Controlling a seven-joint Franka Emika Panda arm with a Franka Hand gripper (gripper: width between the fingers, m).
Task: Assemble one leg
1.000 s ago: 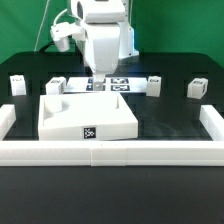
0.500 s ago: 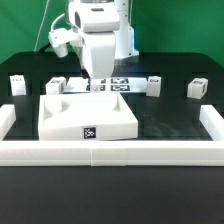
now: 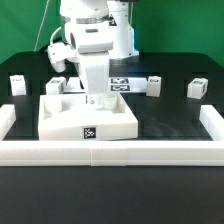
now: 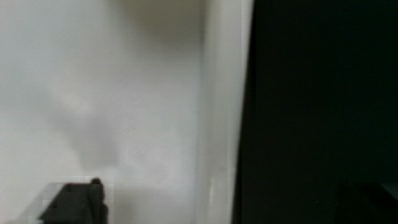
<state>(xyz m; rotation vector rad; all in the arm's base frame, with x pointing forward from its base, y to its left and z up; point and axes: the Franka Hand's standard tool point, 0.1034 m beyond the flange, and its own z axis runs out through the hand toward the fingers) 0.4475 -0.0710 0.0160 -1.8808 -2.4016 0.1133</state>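
Above the panel — jaws blurred, unclear.

Lab: black bench, green backdrop

The arm is cut off by the exterior view's top edge, the marker board is partly hidden behind it, and in the blurred wrist view only one dark fingertip of the hand is made out.
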